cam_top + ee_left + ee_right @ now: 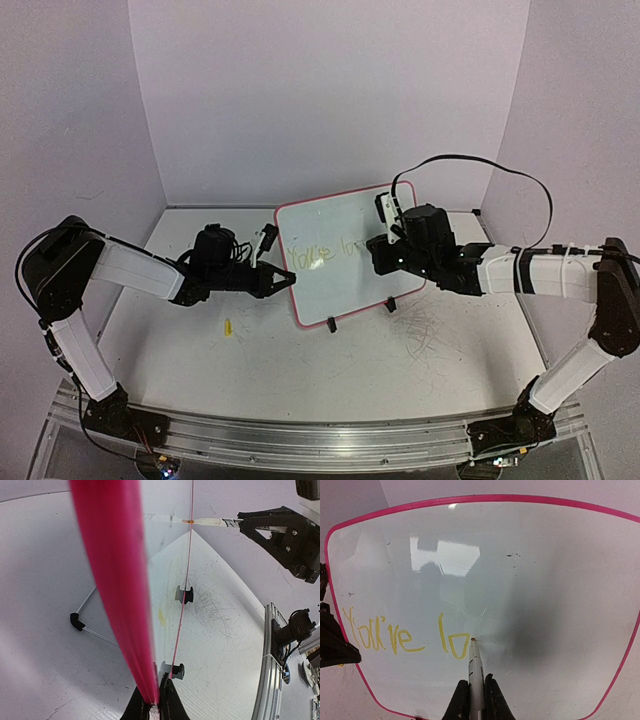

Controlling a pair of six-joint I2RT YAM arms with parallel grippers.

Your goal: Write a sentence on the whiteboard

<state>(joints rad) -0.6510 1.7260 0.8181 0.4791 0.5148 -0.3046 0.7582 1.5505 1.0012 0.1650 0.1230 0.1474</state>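
The whiteboard (345,275) stands tilted on its wire stand at the table's middle, its pink rim (115,580) running up the left wrist view. My left gripper (287,279) (154,707) is shut on the board's left edge, near the lower corner. The sentence (395,636) (318,250) reads "You're lo" in pale yellow across the board's lower left. My right gripper (378,247) (477,700) is shut on a white marker (476,667) (215,522). The marker's tip touches the board (545,580) at the upper right of the "o".
A small yellow cap (229,326) lies on the table in front of the left arm. Grey scratch marks (430,335) cover the table right of the stand's black feet (330,323). An aluminium rail (320,440) runs along the near edge. Walls close in the back and sides.
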